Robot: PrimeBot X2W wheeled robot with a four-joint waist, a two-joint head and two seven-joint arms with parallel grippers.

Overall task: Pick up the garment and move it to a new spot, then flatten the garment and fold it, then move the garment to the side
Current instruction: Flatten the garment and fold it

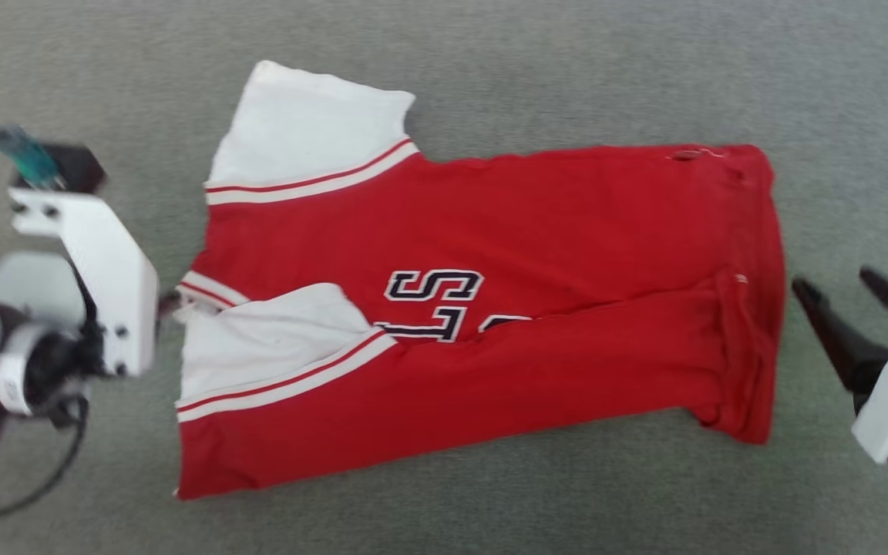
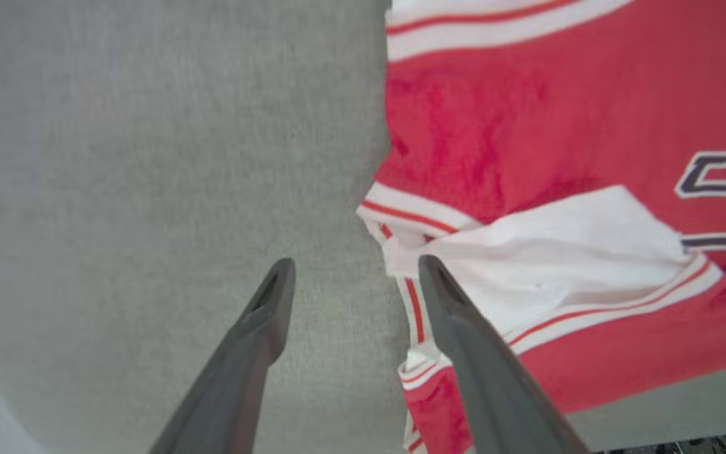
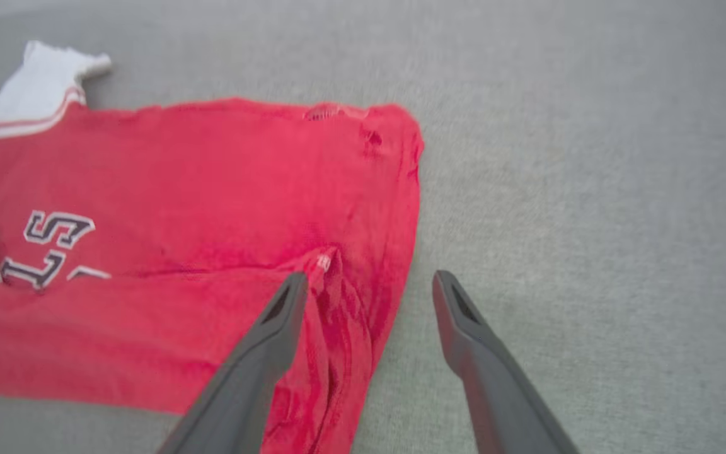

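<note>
The garment (image 1: 567, 223) lies spread on the grey surface, red with white sleeves at its left end. Its near long edge is folded over the middle, partly covering dark lettering. My left gripper (image 2: 357, 268) is open at the collar end, with one finger over the grey surface and the other over the folded white sleeve (image 2: 564, 246). In the head view the left gripper (image 1: 169, 304) is mostly hidden behind its white wrist plate. My right gripper (image 1: 835, 279) is open just off the garment's right hem. In the right wrist view, the right gripper (image 3: 370, 280) straddles the hem's edge (image 3: 401, 252).
A grey carpet-like surface (image 1: 490, 46) runs all around the garment. A dark cable (image 1: 43, 478) loops below my left wrist at the lower left. The far white sleeve (image 1: 305, 123) sticks out toward the back left.
</note>
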